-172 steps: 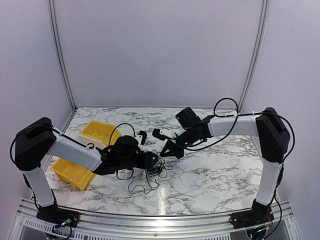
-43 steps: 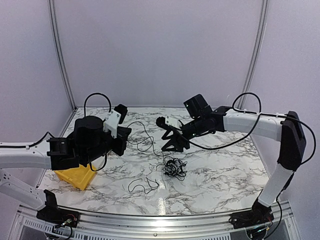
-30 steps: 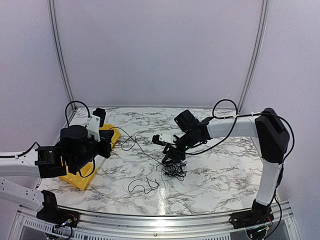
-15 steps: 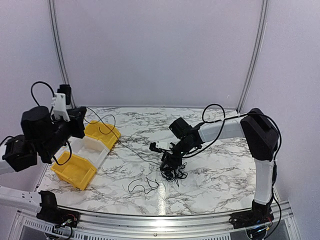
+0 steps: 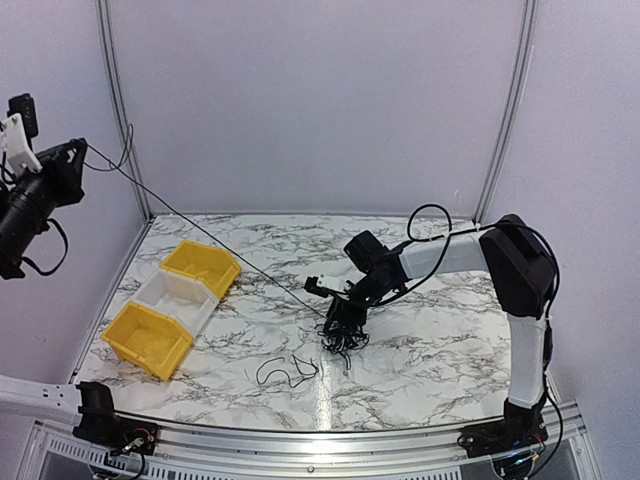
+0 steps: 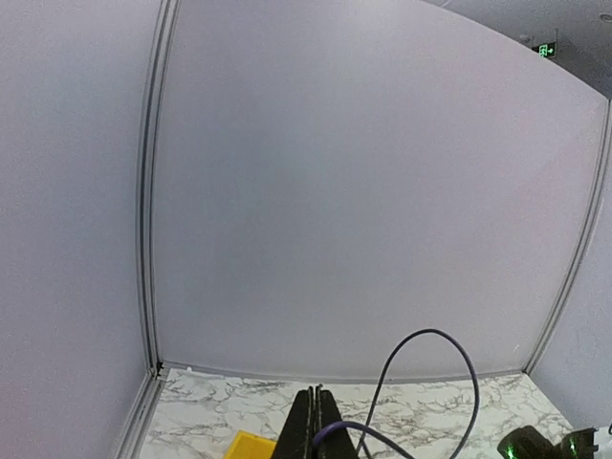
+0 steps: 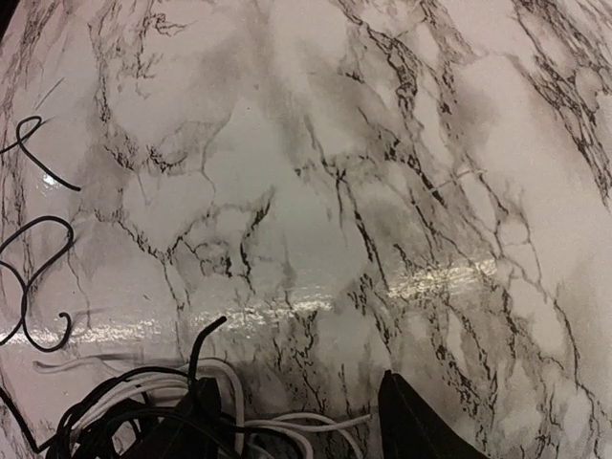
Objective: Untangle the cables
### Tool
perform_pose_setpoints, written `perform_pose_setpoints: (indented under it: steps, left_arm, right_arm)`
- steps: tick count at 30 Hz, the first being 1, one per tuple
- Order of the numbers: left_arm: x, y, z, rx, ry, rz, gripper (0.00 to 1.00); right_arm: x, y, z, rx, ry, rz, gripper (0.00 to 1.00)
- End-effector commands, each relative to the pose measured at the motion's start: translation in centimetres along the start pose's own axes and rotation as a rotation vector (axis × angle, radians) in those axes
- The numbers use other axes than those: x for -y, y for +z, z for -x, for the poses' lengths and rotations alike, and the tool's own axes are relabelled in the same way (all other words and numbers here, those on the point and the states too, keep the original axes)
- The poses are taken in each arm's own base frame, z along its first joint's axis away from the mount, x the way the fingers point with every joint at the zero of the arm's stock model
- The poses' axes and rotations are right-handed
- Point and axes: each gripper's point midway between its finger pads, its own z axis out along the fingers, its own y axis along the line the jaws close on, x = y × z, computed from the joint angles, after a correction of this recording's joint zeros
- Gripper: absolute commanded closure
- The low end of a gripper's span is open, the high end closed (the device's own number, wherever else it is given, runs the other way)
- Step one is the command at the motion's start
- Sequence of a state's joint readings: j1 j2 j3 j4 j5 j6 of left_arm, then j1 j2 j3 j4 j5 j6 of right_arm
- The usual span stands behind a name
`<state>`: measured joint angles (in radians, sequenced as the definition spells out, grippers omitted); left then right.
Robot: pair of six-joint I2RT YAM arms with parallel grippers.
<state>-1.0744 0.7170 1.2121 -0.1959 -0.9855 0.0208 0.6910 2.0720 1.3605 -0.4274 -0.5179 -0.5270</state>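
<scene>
Obs.: my left claw point(image 5: 76, 156) has gone from low over the tabletop point(image 5: 450, 350), beside the clump of cables, to high up and well off the left side. The wrist view shows its fingers point(image 6: 316, 421) pressed together. From above, one strand point(image 5: 200, 228) runs out of them. That strand is now a long, straight, taut line slanting down to the clump of cables point(image 5: 342, 338). A moment ago it hung in slack curves.

My right claw point(image 5: 336, 304) has dropped from above the clump onto its far side. Its fingers point(image 7: 413, 426) are spread wide, with black and pale wires lying between and beside them. I cannot tell whether they press the wires down or only straddle them. They are not pinching anything.

Position: the clump sits about mid-tabletop and has slid slightly toward the left pull. A separate loose cable point(image 5: 287, 371) lies apart from it, nearer the front edge and a little left.

Reading: a good length of one cable has been drawn out, so progress is real but partial. The strand's lower end is buried in the knot, and the clump looks as dense as it did.

Risk: the line is tight. More pull may cinch the knot or drag the whole clump unless the right claw anchors it.

Next, in my judgement: hold the clump firmly, then ease the strand free.
</scene>
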Motion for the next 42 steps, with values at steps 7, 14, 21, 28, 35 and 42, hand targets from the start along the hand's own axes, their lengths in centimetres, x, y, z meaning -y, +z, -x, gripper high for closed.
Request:
perform_pose_setpoints:
  steps: [7, 14, 21, 28, 35, 42]
  left_arm:
    - [-1.7, -0.5, 13.4, 0.153, 0.006, 0.075, 1.0]
    - [-0.8, 0.2, 16.3, 0.171, 0.081, 0.107, 1.0]
    - [-3.1, -1.2, 20.1, 0.227, -0.027, 0.132, 1.0]
    - [-5.7, -3.3, 26.3, 0.349, -0.133, 0.125, 1.0]
    - [-3.8, -2.1, 23.3, 0.3, -0.06, 0.112, 1.0]
    - [-2.9, -0.9, 18.8, 0.209, 0.056, 0.154, 1.0]
  right_arm:
    - [3.0, 0.6, -3.1, -0.106, 0.055, -0.102, 0.46]
    - [3.2, 0.5, -3.4, -0.118, 0.071, -0.093, 0.46]
    - [4.2, 0.1, -4.0, -0.133, 0.081, -0.126, 0.47]
    - [4.9, 0.6, -5.2, -0.166, 0.093, -0.142, 0.48]
    - [5.1, 0.2, -5.3, -0.164, 0.108, -0.138, 0.49]
    - [4.8, 0.2, -4.9, -0.148, 0.111, -0.119, 0.49]
